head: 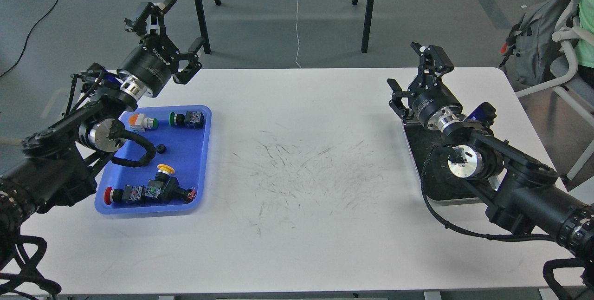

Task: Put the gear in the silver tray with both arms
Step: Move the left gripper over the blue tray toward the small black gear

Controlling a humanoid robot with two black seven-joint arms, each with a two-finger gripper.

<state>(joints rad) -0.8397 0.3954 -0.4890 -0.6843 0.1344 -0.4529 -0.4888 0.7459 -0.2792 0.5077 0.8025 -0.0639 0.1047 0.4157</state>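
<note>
Where the right arm [482,160] overhangs it, the silver tray [420,151] shows a dark, scuffed bottom.

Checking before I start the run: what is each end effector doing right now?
Left end effector: open, holding nothing, raised above the table's far-left edge.
Right end effector: open, holding nothing, above the silver tray.

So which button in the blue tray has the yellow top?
The yellow-capped button, standing above the bottom row of the blue tray. The others have red, green or orange caps.
</note>
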